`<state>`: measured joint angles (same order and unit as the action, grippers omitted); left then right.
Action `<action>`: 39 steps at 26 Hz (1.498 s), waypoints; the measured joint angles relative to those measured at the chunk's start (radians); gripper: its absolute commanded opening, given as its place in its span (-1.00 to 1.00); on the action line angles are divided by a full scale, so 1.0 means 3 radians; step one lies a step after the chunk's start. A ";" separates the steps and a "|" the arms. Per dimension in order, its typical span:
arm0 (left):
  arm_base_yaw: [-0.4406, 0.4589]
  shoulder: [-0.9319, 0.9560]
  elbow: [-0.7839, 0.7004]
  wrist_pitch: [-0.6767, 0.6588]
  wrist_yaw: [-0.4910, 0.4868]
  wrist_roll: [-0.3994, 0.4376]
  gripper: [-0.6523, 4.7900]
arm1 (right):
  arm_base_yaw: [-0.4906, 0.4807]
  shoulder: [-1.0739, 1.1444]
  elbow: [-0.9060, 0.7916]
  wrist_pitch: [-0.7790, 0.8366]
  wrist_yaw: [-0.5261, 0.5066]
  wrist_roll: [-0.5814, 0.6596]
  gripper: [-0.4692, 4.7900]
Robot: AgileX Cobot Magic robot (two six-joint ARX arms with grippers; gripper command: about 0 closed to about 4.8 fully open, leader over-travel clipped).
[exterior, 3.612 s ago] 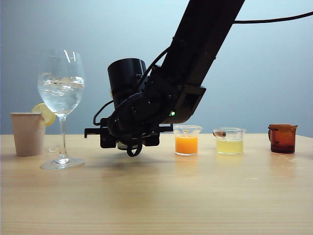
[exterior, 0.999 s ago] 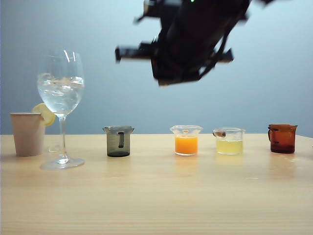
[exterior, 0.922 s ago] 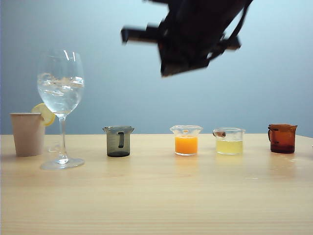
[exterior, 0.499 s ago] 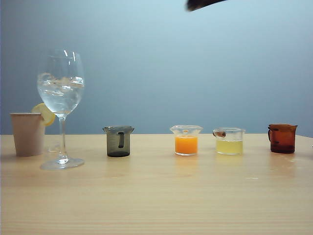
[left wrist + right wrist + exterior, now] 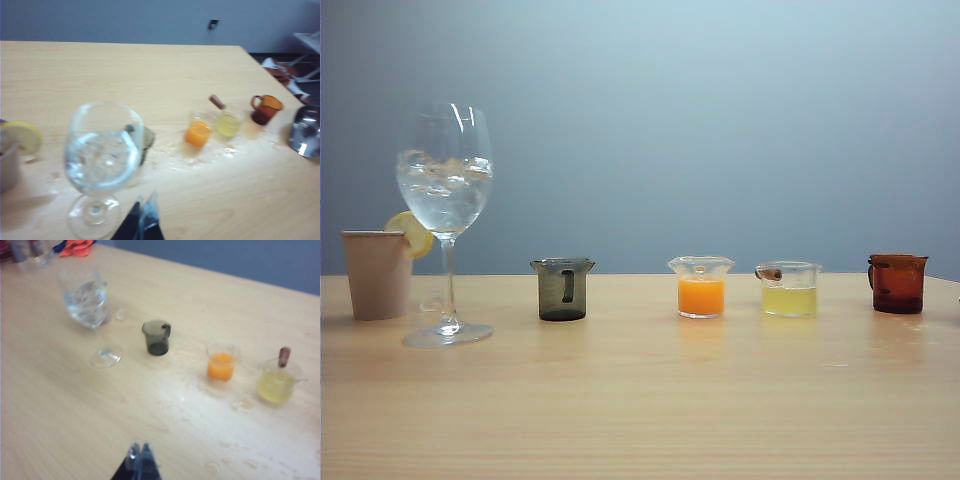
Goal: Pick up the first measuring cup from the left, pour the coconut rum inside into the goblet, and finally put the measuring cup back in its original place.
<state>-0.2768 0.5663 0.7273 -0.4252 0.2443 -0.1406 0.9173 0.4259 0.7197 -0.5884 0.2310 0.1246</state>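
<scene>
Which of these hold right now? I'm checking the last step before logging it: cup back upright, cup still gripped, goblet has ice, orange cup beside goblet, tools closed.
1. The measuring cup stands upright on the table. True.
2. The right tool grips it. False: shut on nothing, apart from it.
3. The goblet holds ice. True.
4. The orange cup is next to the goblet. False: the measuring cup is.
5. The left tool is shut. True.

Goblet [image 5: 445,200] and orange cup [image 5: 701,288] flank the measuring cup [image 5: 562,289] loosely.
</scene>
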 measured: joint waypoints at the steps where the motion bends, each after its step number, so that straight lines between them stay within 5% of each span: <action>1: -0.0003 -0.0114 -0.0170 0.0120 0.0064 -0.0038 -0.78 | 0.0000 -0.0230 -0.0223 0.0114 -0.0027 0.0004 -0.84; 11: -0.0004 -0.0805 -0.0932 0.0767 0.0019 -0.0251 -0.78 | 0.0000 -0.0595 -0.1068 0.0795 0.0125 0.0038 -0.84; 17: -0.0004 -0.0940 -0.1352 0.0830 0.0020 -0.0295 -0.78 | 0.0000 -0.0593 -0.1546 0.1069 -0.0080 0.0033 -0.84; 19: -0.0004 -0.0973 -0.1668 0.1356 0.0018 -0.0346 -0.78 | -0.0001 -0.0596 -0.1731 0.1380 -0.0081 0.0033 -0.84; 26: -0.0004 -0.0974 -0.2384 0.2145 0.0017 -0.0332 -0.78 | -0.0001 -0.0595 -0.1970 0.1390 -0.0165 0.0041 -0.84; 31: -0.0003 -0.0970 -0.2410 0.2182 -0.0009 -0.0109 -0.78 | -0.0001 -0.0596 -0.2027 0.1418 -0.0219 0.0094 -0.84; 39: -0.0003 -0.0980 -0.2402 0.2112 -0.0004 -0.0122 -0.77 | -0.0001 -0.0596 -0.2107 0.1383 -0.0220 0.0104 -0.82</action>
<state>-0.2775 0.2722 0.0067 0.2085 0.2432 -0.1772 0.9169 0.2470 0.0875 -0.1734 0.1650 0.1558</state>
